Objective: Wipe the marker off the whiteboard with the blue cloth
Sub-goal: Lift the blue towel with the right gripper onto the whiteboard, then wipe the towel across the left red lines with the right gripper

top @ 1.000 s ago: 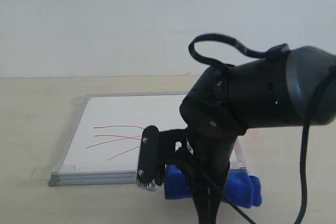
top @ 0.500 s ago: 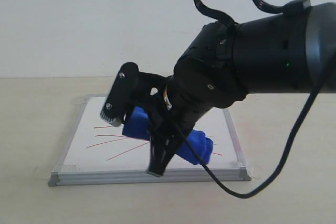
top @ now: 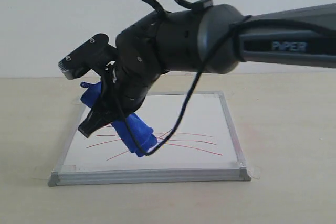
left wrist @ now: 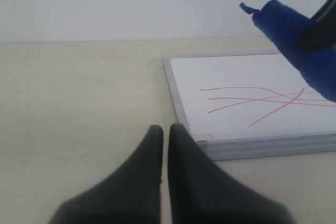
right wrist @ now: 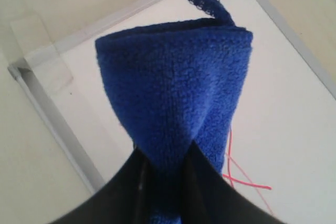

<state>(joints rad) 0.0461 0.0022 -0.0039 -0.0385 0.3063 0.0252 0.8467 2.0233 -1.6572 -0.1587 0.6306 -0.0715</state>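
While flat on table (top: 294, 145) (beige), whiteboard (top: 210, 116)

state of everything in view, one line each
blue cloth, bunched, gripped and held tilted over the board; contact with the board unclear
whiteboard, lying flat on the table, corners taped
marker, red lines unwiped
right claw, shut on the blue cloth
left claw, shut, empty, off the board's corner
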